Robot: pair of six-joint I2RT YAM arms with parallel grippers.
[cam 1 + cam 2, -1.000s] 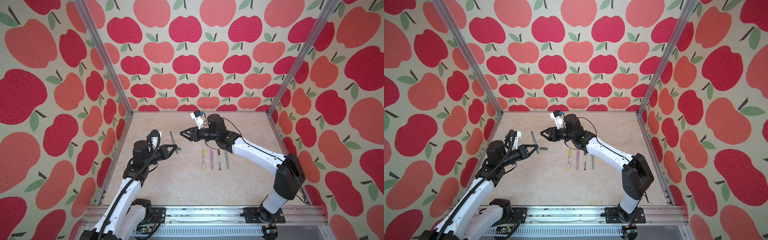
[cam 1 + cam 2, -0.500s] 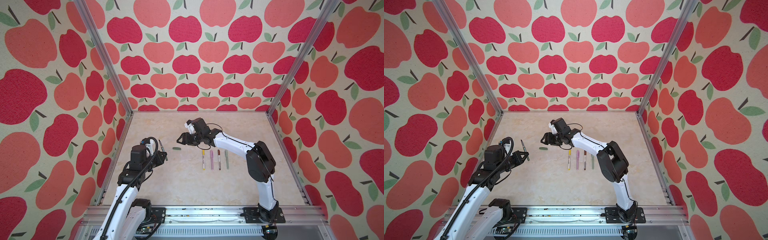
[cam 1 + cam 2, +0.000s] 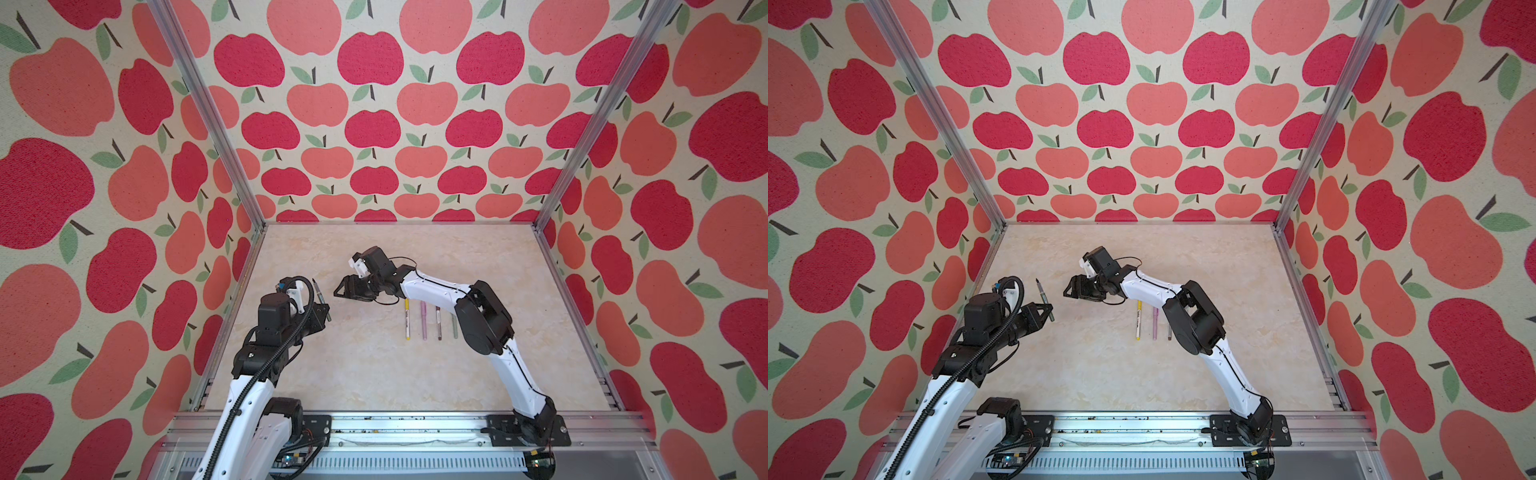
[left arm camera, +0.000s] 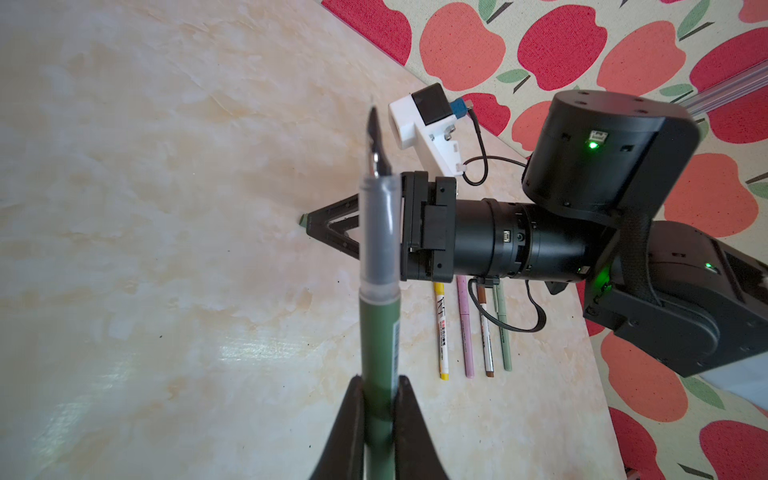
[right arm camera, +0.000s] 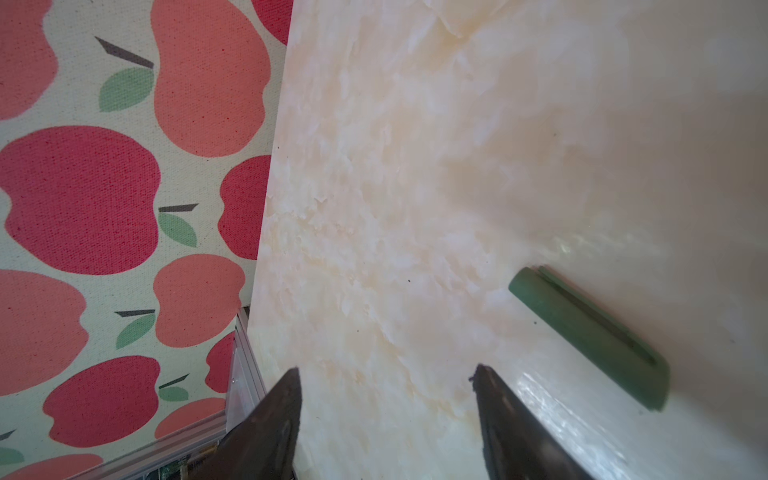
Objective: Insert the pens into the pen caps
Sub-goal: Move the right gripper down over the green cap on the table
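On the table (image 5: pixel 415 166), dark green cap (image 5: pixel 590 336), left fingers (image 4: pixel 351 424) pinching pen (image 4: pixel 379 332)

Three walls enclose the workspace, all covered in a cream fabric printed with large red and coral apples, green leaves and dark stems: the back wall (image 3: pixel 386 124) and two side walls (image 3: pixel 83 208) that slant outward in both top views. Slim aluminium posts (image 3: pixel 209 116) run up the two rear corners. The tabletop (image 3: pixel 374 374) is a glossy cream marble pattern with pale amber veins and shows a soft bright glare (image 4: pixel 249 349). A metal rail (image 3: pixel 415 432) spans its near edge.
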